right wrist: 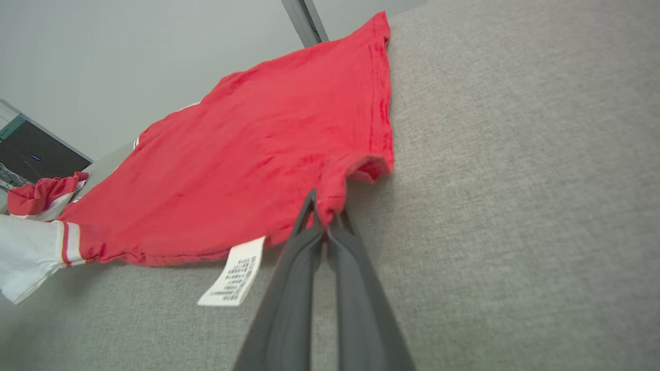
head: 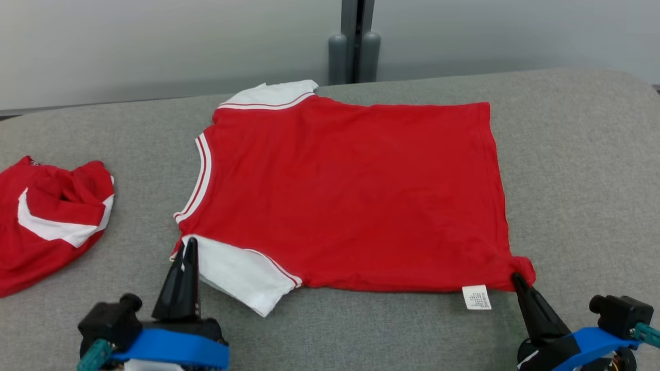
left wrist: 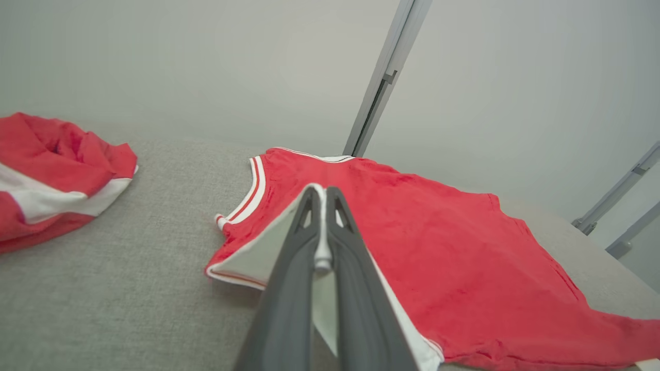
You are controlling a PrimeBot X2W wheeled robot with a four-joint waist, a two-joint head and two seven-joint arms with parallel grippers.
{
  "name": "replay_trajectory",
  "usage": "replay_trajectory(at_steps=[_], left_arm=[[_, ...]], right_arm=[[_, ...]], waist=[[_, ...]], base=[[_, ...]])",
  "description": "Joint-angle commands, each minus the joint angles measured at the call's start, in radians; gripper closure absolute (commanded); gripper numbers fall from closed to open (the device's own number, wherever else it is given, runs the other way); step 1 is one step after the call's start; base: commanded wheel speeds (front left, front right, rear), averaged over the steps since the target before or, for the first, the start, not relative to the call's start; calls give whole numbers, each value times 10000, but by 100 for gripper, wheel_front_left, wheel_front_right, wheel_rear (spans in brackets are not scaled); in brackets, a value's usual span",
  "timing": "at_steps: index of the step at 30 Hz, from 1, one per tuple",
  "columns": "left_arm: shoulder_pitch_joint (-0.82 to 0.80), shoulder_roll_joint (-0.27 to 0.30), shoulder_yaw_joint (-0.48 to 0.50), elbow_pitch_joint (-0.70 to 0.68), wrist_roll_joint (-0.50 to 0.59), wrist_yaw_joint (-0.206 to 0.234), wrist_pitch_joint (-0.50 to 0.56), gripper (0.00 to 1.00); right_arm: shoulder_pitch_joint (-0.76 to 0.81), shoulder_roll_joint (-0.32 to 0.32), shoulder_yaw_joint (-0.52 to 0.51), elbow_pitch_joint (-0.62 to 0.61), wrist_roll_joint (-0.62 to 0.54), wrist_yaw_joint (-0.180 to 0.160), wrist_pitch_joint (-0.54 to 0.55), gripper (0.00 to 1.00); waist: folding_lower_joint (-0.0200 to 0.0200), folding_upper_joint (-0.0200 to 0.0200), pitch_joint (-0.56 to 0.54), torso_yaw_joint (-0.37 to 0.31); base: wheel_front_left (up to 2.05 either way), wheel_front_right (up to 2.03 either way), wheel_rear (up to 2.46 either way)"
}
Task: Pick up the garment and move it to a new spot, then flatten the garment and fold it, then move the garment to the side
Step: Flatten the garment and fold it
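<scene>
We have the red T-shirt [head: 350, 196] spread flat across the middle of the grey fabric-covered worktop [head: 577, 154], with the neckline toward the worktop's left edge and the hem toward its right edge. Our left gripper [head: 190, 245] has its fingers clenched on the white near sleeve [head: 242, 281], close to the shoulder. In the left wrist view a fold of white cloth sits pinched between them, and the fingers themselves cover part of that sleeve.

Our right gripper [head: 516, 279] pinches the hem corner nearest the worktop's near edge. The red cloth bunches around the fingertips there, so we cannot see how much of it is inside the grip. A white care label [head: 476, 297] sticks out from the near side of the shirt just beside that corner; its print is too small to read.

The far sleeve [head: 270, 95] lies close to the worktop's far edge, and we cannot tell whether part of it is folded under. A second, crumpled red-and-white garment [head: 51, 216] lies well apart by the left edge, cut off by the frame. A grey post [head: 355, 46] stands behind the far edge.
</scene>
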Motion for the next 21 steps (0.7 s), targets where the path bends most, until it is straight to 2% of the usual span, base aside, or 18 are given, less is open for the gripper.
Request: replay_trajectory(at_steps=[1, 10, 21], left_arm=[[-593, 153, 62, 84, 95, -69, 65, 100], [-2551, 541, 221, 962, 260, -286, 222, 100], [-4962, 882, 202, 2873, 430, -609, 75, 100]], right_arm=[[-270, 35, -27, -88, 91, 3, 91, 100], [-1480, 138, 128, -114, 390, 1, 274, 100], [-3474, -56, 288, 795, 616, 3, 116, 100]], waist=[[-1, 0, 192, -48], [-1, 0, 1134, -448], [-1, 0, 2052, -674]], base=[[0, 0, 0], [0, 0, 0], [0, 0, 0]])
